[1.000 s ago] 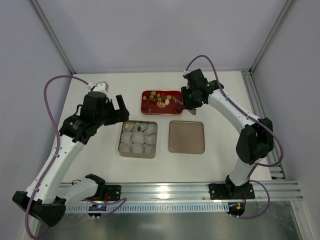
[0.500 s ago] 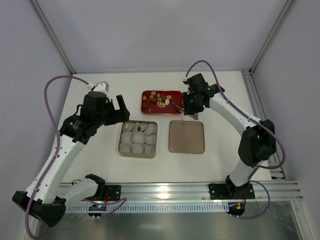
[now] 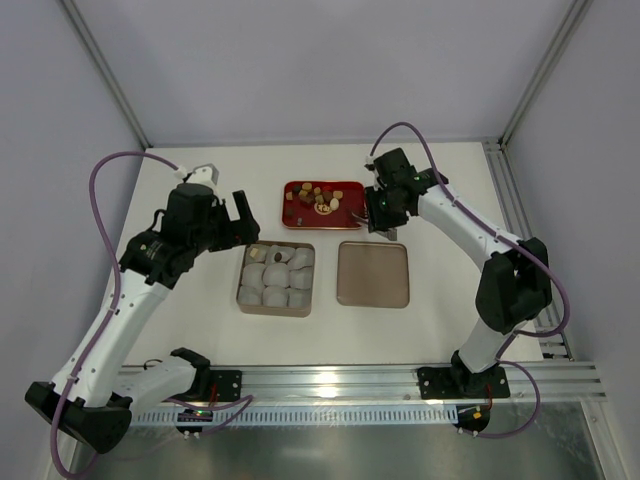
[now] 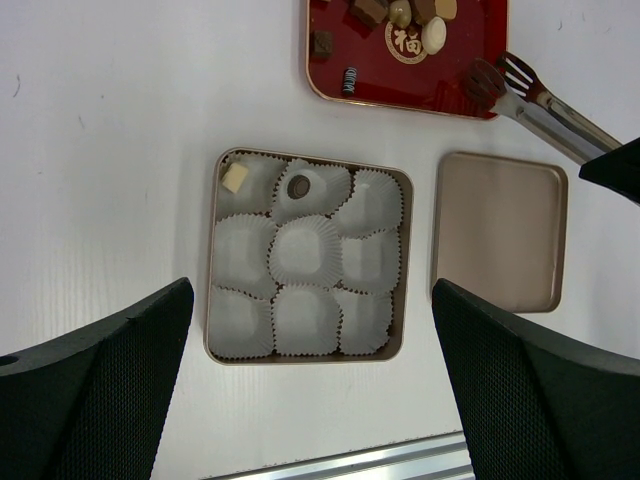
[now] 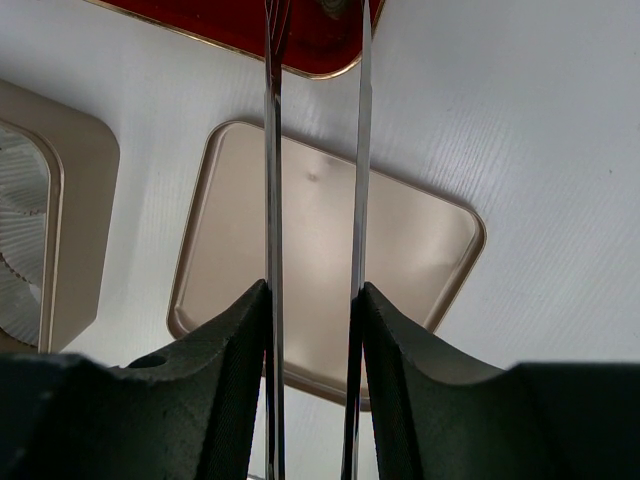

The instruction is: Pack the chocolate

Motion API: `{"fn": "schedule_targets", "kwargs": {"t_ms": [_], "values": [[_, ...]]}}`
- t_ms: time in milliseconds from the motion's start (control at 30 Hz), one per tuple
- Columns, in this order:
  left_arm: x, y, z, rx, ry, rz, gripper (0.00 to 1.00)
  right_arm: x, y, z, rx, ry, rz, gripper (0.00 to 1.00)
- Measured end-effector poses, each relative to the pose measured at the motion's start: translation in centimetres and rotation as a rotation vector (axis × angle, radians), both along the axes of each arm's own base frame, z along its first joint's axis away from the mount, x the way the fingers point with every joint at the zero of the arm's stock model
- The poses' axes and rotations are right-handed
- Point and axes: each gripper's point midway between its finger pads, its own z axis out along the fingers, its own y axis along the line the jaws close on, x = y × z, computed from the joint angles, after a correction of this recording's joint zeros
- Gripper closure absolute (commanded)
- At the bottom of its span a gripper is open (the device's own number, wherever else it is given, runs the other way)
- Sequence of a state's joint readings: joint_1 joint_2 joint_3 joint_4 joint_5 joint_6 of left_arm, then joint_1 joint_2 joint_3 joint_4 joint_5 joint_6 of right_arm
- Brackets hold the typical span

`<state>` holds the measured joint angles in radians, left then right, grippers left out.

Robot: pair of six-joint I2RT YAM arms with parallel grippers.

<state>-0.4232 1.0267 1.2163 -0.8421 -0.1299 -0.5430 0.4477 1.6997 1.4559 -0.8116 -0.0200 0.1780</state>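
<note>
Several chocolate pieces (image 3: 318, 196) lie in a red tray (image 3: 290, 222) at the back, also in the left wrist view (image 4: 410, 12). A tan tin (image 3: 243, 300) holds white paper cups; a cream piece (image 4: 235, 178) and a dark piece (image 4: 298, 186) sit in two back cups. My right gripper (image 3: 380, 215) is shut on metal tongs (image 4: 540, 105), whose tips hang over the tray's right end (image 5: 272, 150). I cannot tell if the tips hold a piece. My left gripper (image 4: 312, 290) is open and empty, high above the tin.
The tin's tan lid (image 3: 373, 273) lies flat to the right of the tin, under the tongs in the right wrist view (image 5: 420, 250). A metal rail (image 3: 330, 378) runs along the near edge of the white table.
The right wrist has shifted slightly toward the front with the tongs, whose tips stay over the tray's right end. The left arm has not moved.
</note>
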Motion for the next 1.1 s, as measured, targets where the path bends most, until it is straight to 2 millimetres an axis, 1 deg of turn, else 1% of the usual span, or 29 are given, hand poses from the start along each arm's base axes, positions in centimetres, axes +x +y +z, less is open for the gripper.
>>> {"fn": "schedule_targets", "kwargs": {"t_ms": [267, 333, 433, 567, 733, 967, 1100], "values": [[0.0, 0.0, -0.2, 0.002, 0.005, 0.000, 0.00, -0.1, -0.1, -0.7, -0.015, 0.022, 0.007, 0.58], [0.0, 0.0, -0.2, 0.003, 0.006, 0.000, 0.00, -0.2, -0.1, -0.8, -0.017, 0.022, 0.010, 0.63], [-0.1, 0.0, -0.3, 0.003, 0.007, 0.000, 0.00, -0.1, -0.2, -0.7, -0.019, 0.021, 0.012, 0.66], [-0.1, 0.0, -0.4, 0.004, 0.008, 0.000, 0.00, -0.2, -0.2, -0.7, -0.020, 0.023, 0.013, 0.68], [-0.1, 0.0, -0.4, 0.004, 0.008, 0.000, 0.00, 0.1, 0.0, -0.2, -0.019, 0.017, 0.012, 0.68], [-0.1, 0.0, -0.3, 0.003, 0.007, 0.000, 0.00, 1.0, 0.4, 1.2, -0.003, -0.017, 0.010, 0.68], [-0.1, 0.0, -0.3, 0.003, 0.006, 0.000, 0.00, 1.2, 0.4, 1.5, 0.001, -0.024, 0.006, 0.68]]}}
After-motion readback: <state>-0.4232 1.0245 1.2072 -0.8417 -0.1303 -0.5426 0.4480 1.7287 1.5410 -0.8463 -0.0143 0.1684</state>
